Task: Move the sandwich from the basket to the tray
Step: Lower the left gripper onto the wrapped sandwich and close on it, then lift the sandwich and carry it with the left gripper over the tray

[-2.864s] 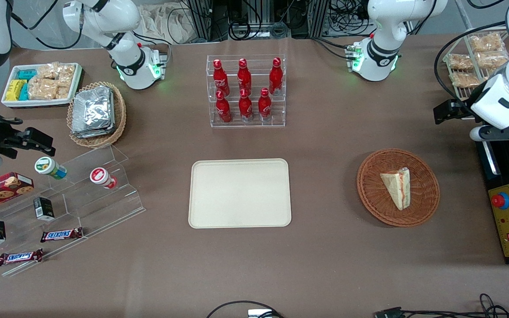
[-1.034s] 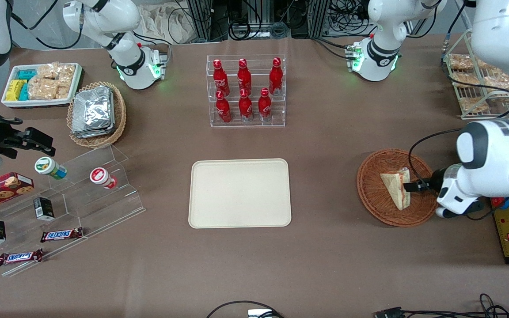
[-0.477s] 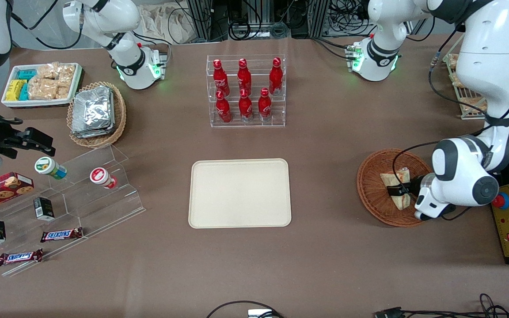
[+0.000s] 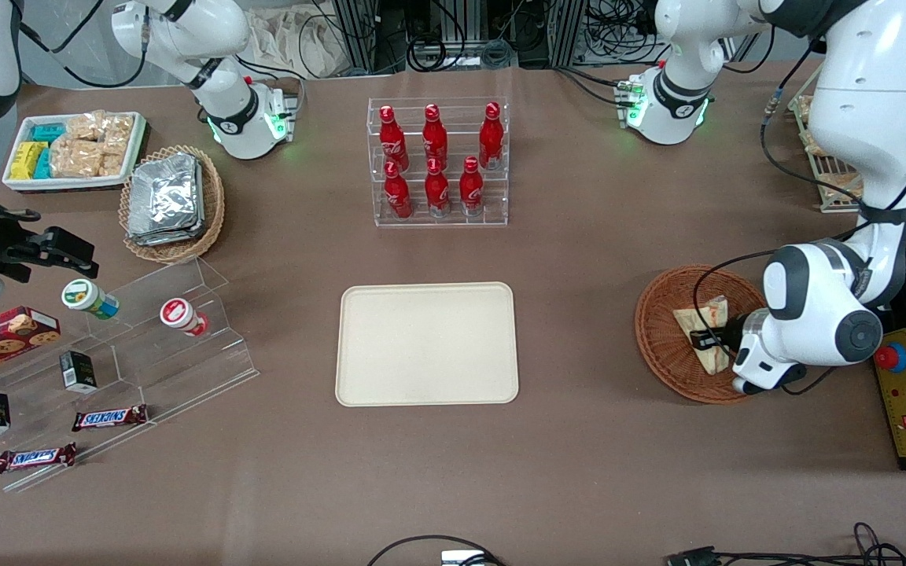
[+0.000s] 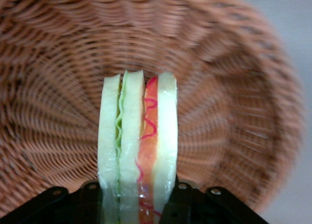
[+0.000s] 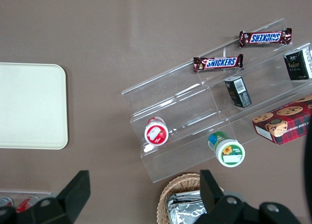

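Observation:
The sandwich (image 4: 698,317) is a pale bread wedge lying in the reddish-brown wicker basket (image 4: 660,339) toward the working arm's end of the table. My left gripper (image 4: 709,339) reaches low into the basket, and its black fingers press both bread faces, shut on the sandwich. In the left wrist view the sandwich (image 5: 137,136) stands on edge with green and red filling showing, held between the fingers of the gripper (image 5: 138,204), with the basket (image 5: 48,87) weave all around it. The cream tray (image 4: 425,343) lies bare at mid-table; the right wrist view also shows the tray (image 6: 29,107).
A clear rack of red bottles (image 4: 437,165) stands farther from the front camera than the tray. A black control box (image 4: 905,393) and a wire rack of snack packets (image 4: 834,169) flank the basket. An acrylic snack shelf (image 4: 130,346), a tan foil-packet basket (image 4: 171,200) and a white bin (image 4: 71,149) sit toward the parked arm's end.
The left arm swung in and came down over the basket. Its fingers slid along the sandwich and closed on it; the wedge has shifted slightly in the basket.

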Tool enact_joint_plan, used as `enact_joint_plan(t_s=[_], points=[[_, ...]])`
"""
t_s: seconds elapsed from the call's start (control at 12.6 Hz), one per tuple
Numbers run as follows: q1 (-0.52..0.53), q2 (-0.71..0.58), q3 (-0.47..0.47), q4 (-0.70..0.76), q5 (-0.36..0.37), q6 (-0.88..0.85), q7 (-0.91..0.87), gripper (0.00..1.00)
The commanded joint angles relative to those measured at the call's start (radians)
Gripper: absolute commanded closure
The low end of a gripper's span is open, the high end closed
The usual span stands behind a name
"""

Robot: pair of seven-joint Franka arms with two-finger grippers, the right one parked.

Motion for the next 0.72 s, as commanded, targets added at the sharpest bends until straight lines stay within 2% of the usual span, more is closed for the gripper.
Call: enact_joint_plan(t_s=[0.0,0.16,0.24,0.4,0.64], points=[[-0.004,-0.074,-0.105,0.087,0.002,-0.123,-0.063,1.0],[-0.012,-0.06,-0.205,0.216,0.008,-0.224,-0.066,1.0],[-0.041,-0.048,-0.219,0.252,0.006,-0.243,-0.077,1.0],[-0.156,-0.008,-0.218,0.303,0.022,-0.248,-0.094,1.0],[-0.3,0.125,-0.216,0.434,0.063,-0.246,-0.135,1.0]])
